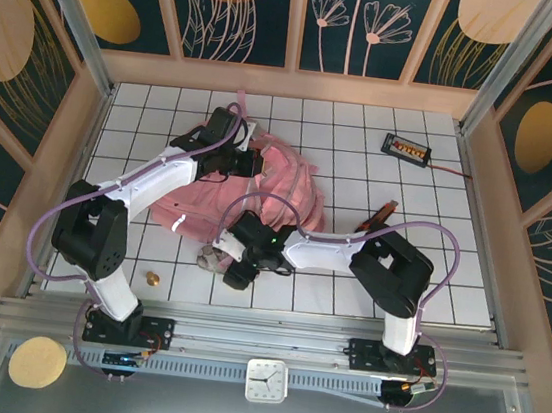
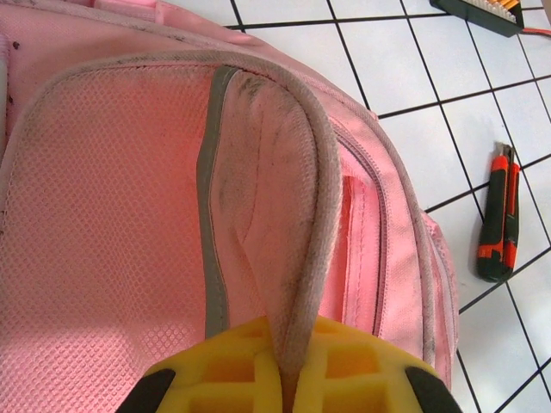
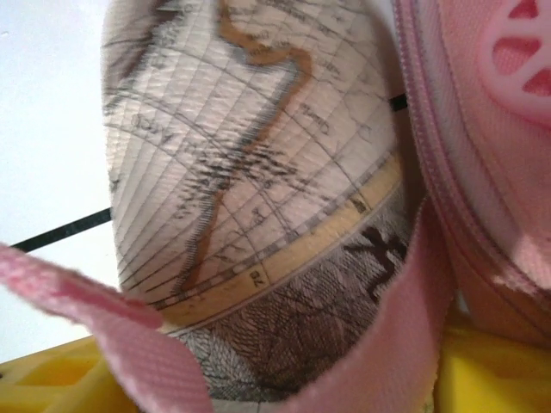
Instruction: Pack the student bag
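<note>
- Noting white grid-lined tabletop carrying everything.
- Finding the student bag, a large pale pink fabric backpack, lying flat mid-table, slightly left of centre.
- Recording left gripper pinching tight on the bag's grimy piped rim, beside a mesh panel.
- Seeing right gripper sitting at the bag's near edge; spread wide, not yet clamping.
- Noting rounded cream item printed with an old map lying close before the right gripper, pink webbing strap crossing it.
- Logging orange-and-black utility knife lying on the tiles right of the bag, apart from it.
</note>
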{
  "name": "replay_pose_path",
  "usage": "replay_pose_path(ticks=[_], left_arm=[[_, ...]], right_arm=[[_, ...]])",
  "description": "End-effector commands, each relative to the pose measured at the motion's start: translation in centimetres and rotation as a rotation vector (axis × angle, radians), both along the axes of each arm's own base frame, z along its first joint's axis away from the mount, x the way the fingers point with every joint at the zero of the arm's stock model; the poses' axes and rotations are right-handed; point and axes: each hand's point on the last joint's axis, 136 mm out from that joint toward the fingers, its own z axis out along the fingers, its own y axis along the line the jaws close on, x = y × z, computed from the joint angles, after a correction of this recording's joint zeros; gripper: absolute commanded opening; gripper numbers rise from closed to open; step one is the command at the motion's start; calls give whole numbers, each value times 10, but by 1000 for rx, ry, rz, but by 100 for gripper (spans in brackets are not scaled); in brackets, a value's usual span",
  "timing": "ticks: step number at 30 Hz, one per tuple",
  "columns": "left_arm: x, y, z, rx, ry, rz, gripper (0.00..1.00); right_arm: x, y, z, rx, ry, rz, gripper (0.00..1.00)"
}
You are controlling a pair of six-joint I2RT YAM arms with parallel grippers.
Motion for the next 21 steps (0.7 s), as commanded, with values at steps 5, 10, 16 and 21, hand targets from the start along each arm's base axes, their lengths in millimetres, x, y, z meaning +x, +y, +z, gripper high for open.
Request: replay_pose_path(ticks=[5,10,16,21], left_arm=[[-8,7,0,22,2,-14,0],[-3,9,3,44,-18,-10,0],[6,12,5,85,-44,-6,0],[9,9,15,73,-60,-15,0]], right_arm=[[-29,-15,-1,-64,16,77,54],[-40,-35,22,-85,-11,71,54],[-50,-74,49,-107,-7,-6,54],[-32,-81,130,130,-67,-186,54]])
